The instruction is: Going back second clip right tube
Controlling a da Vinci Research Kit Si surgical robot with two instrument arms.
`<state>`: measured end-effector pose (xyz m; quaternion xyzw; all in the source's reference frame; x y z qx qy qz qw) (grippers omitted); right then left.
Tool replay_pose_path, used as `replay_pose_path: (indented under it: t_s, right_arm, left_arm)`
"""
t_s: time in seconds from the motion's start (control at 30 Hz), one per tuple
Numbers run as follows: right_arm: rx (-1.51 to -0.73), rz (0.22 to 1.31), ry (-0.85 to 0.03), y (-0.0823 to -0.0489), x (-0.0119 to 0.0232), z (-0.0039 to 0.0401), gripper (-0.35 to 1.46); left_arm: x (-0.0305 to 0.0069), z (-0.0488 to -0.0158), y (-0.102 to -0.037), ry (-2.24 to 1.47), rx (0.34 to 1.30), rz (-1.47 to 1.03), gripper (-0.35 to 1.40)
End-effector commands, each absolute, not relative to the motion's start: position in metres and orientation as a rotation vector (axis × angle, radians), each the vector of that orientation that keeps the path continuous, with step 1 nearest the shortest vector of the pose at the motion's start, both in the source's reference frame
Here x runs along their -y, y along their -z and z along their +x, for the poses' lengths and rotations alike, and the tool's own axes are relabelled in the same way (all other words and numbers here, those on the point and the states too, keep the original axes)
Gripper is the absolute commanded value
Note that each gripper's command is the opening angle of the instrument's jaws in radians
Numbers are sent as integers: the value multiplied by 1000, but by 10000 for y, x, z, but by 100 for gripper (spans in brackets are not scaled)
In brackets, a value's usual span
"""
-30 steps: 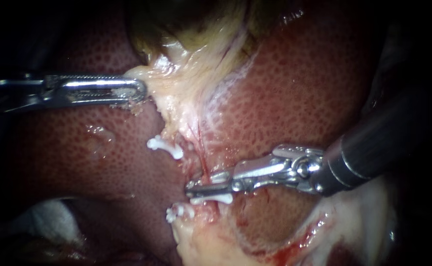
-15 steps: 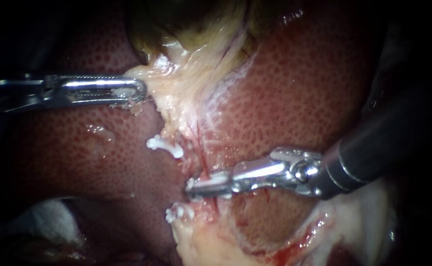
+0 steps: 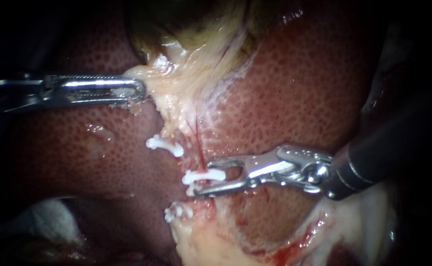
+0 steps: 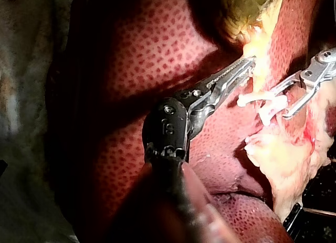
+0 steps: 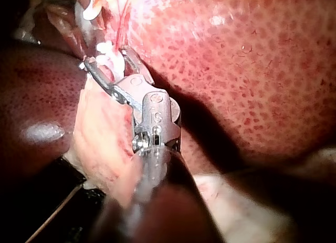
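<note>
My right instrument [image 3: 201,177] comes in from the right with its jaws open, one on each side of a thin red tube [image 3: 198,143]. A white clip [image 3: 204,175] sits closed across that tube in the gap between the jaws. The right wrist view shows the same open jaws [image 5: 107,58] with the clip [image 5: 112,65] between them. My left instrument [image 3: 136,91] is shut on the pale yellow edge of the gallbladder [image 3: 186,83] and holds it to the left. In the left wrist view its jaws [image 4: 245,65] grip that tissue.
Three more white clips show, one [image 3: 164,145] above left of the jaws, one [image 3: 176,213] below them and one on the tube, partly hidden behind the lower jaw. Mottled red liver [image 3: 300,93] lies all around. Pale fatty tissue [image 3: 216,246] with a bloody rim lies below. White gauze [image 3: 48,219] is at the lower left.
My right instrument's jaws closed on the clip across the tube, then opened and drew slightly right. The clip stays on the tube. My left instrument has not moved.
</note>
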<state>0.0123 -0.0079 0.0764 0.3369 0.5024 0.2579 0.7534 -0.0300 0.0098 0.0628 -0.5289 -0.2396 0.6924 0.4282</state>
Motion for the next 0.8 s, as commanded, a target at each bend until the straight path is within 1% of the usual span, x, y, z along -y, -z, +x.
replay_pose_path:
  t_s: [0.03,0.1,0.3,0.37,0.57,0.7,0.8]
  right_arm:
    - [-1098,737,-558,-760,77,117,49]
    - [-1100,742,-553,-749,73,104,49]
    - [-1120,718,-488,-706,51,74,49]
    - [-1128,700,-463,-687,40,65,49]
    - [-1139,637,-428,-637,13,46,49]
    - [-1141,610,-422,-621,1,35,49]
    - [-1140,606,-422,-619,-2,31,49]
  left_arm:
    - [-98,-299,-628,-1729,598,-1321,-35]
    - [-99,-299,-629,-1729,598,-1321,-35]
    - [-99,-299,-629,-1729,598,-1321,-35]
    - [-99,-299,-629,-1729,598,-1321,-35]
    - [-98,-299,-629,-1729,598,-1321,-35]
    - [-98,-299,-630,-1729,598,-1321,-35]
    - [-97,-300,-631,-1730,596,-1321,-35]
